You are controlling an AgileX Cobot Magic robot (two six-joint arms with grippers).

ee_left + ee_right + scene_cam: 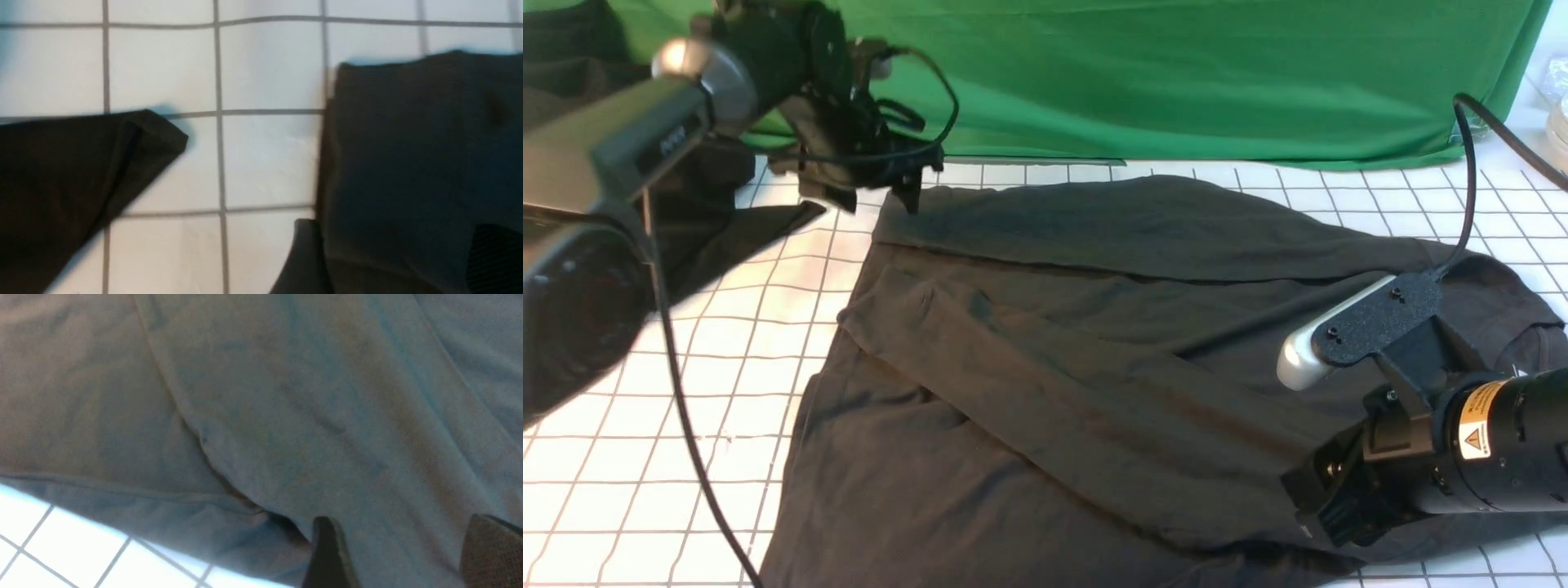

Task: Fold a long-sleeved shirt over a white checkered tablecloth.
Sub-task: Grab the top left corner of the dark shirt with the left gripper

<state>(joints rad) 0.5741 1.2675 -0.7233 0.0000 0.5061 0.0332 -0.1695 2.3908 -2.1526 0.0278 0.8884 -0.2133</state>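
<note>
The long-sleeved shirt (1094, 343) lies charcoal-black on the white checkered tablecloth (605, 490), with its far edge folded over into a band. My left gripper (870, 196) hovers at the shirt's far left corner. In the left wrist view its fingers (304, 253) stand wide apart, open, with the shirt (408, 143) flat beneath them and the tablecloth (265, 159) beside it. My right gripper (1331, 506) sits low over the shirt's near right part. Seen from the right wrist, that gripper (408, 547) is open above smooth cloth (286, 396), pinching nothing; the tablecloth (41, 539) shows past the hem.
A smaller, deeper-black garment (727, 237) lies on the tablecloth left of the shirt, its pointed corner (155, 130) about one grid square from the shirt's edge. Green fabric (1176, 82) hangs along the back. A black cable (1466, 163) runs to the right arm.
</note>
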